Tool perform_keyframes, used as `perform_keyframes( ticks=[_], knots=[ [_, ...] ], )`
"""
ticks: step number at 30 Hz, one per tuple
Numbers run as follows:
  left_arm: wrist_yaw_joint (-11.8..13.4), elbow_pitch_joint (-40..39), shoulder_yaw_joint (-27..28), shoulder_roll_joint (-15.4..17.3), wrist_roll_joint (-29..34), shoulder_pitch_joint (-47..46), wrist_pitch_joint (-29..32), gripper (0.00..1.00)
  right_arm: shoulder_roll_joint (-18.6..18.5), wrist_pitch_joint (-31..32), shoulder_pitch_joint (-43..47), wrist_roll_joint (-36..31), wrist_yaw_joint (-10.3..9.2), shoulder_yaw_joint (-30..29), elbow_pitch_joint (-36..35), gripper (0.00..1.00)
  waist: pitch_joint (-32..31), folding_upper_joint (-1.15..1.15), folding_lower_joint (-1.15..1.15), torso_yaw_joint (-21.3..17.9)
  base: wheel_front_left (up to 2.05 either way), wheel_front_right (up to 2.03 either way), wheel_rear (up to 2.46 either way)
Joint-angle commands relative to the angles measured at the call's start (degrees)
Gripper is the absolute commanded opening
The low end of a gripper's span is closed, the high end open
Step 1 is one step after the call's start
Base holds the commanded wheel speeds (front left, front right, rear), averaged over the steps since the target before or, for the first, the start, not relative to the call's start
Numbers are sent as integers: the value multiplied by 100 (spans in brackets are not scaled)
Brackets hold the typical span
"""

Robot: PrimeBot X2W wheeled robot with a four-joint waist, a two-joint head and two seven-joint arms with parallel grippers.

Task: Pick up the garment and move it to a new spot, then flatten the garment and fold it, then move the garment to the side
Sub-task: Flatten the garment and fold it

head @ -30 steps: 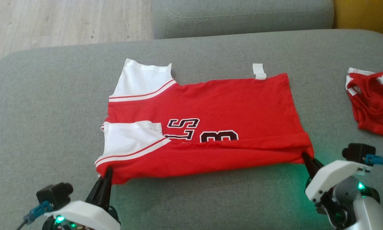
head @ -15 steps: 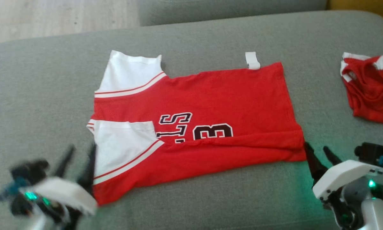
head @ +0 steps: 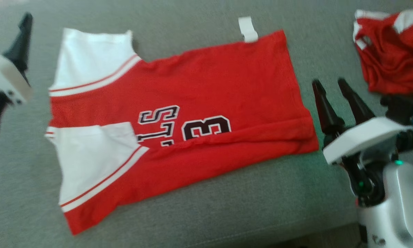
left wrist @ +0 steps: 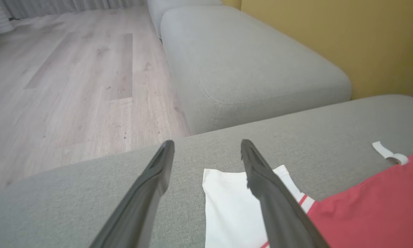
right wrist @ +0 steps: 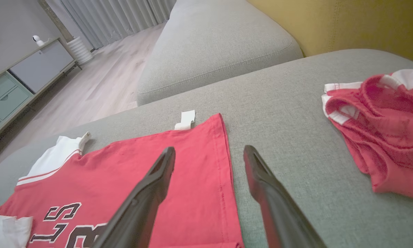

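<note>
Head view: red jersey-knit garment (head: pixel 206 79) spread flat on a grey, coarse-woven sofa cushion (head: pixel 248 210), near long side folded up into a band. White sleeves with thin red stripes toward the cushion's left side, black letters outlined in white mid-panel, a small white label (head: pixel 247 29) poking out at the far side. Left end effector (head: pixel 8 16) toward the far left: dark tapered fingers spread wide, holding nothing, apart from the far sleeve. Right end effector (head: pixel 328 82) just beside the hem, near the folded corner: spread equally wide, gripping nothing. Crumpled red-and-white cloth (head: pixel 389 58) toward the cushion's far right, well apart from the garment.

Left wrist view: slim black fingers gaping fully, nothing between them. One finger crossing the white sleeve, the other over bare cushion. Past the cushion's far edge, pale wood-grain floor (left wrist: pixel 72 86), a second smooth grey cushion (left wrist: pixel 248 69) and a mustard wall (left wrist: pixel 348 41).

Right wrist view: fingers wide apart and empty, one over red fabric, the other over bare weave, the stitched hem running up between them.
</note>
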Motion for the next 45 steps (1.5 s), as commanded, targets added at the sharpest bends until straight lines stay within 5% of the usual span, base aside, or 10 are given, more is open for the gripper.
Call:
perform_keyframes(
  ticks=[1,19,20,21,23,24,31,45],
  knots=[
    [-15,-8,212,330,75,-321,101,100,-30,-56,-193,-51,39,167,-246,100,415,0,-1,-331,0,0,0],
    [-176,1580,-96,426,211,-1312,938,100,-30,-408,-1182,29,39,866,-50,100,1374,0,-1,-840,0,0,0],
    [-192,1597,-104,407,184,-1307,962,83,-30,-412,-1216,21,39,878,-27,100,1364,0,-1,-832,0,0,0],
    [-197,1604,-115,388,168,-1303,978,50,-30,-406,-1255,5,39,896,-4,100,1351,0,-1,-818,0,0,0],
    [-241,1589,-156,332,134,-1294,1009,5,-30,-365,-1351,-66,39,932,48,100,1311,0,-1,-768,0,0,0],
    [-271,1577,-171,299,112,-1293,1011,0,-30,-321,-1412,-109,39,957,79,100,1287,0,-1,-741,0,0,0],
    [-436,1522,-298,64,169,-1389,721,0,-263,116,-2262,-487,39,1042,717,100,1098,0,-1,-462,0,0,0],
    [-833,1301,-679,-653,303,-1848,-2,0,-838,830,-3854,-799,39,1207,3512,100,847,0,-1,453,0,0,0]
  ],
)
